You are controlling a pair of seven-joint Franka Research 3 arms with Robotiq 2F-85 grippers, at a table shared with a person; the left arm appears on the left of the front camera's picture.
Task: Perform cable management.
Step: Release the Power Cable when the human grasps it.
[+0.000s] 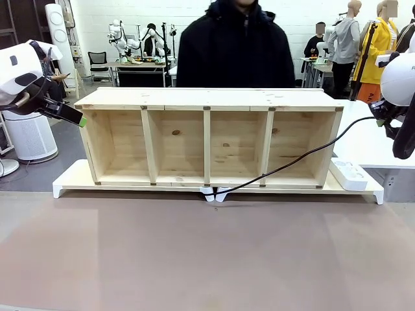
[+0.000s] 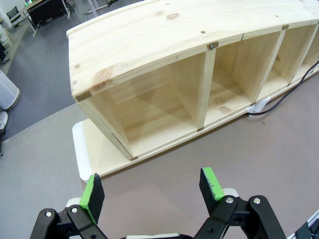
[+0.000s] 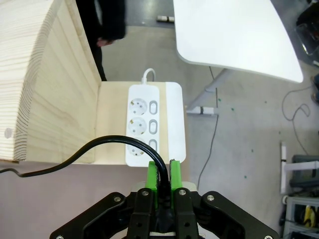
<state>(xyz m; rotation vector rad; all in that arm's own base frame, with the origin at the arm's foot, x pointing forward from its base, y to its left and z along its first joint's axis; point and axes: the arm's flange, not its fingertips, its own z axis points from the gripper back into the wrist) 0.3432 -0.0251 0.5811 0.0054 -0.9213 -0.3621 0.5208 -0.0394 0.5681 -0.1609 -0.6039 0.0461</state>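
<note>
Green-padded fingers of the right arm are pressed together on the cable, pinching it between the pads just above the white power strip. From that grip the black cord arcs up and over, then runs down past the end wall of the wooden shelf unit.

From the front, the cable hangs in a long slack line from the right gripper, crosses in front of the rightmost compartment of the shelf unit, and reaches the desk at a pair of small white feet where the unit's two base boards meet. The power strip lies on the right end of the right board.

On the left arm, the fingers stand wide apart with nothing between them, hovering over the desk off the left end of the shelf unit. The left gripper sits just beside the unit's upper left corner. A person in dark clothes stands behind the shelf.
</note>
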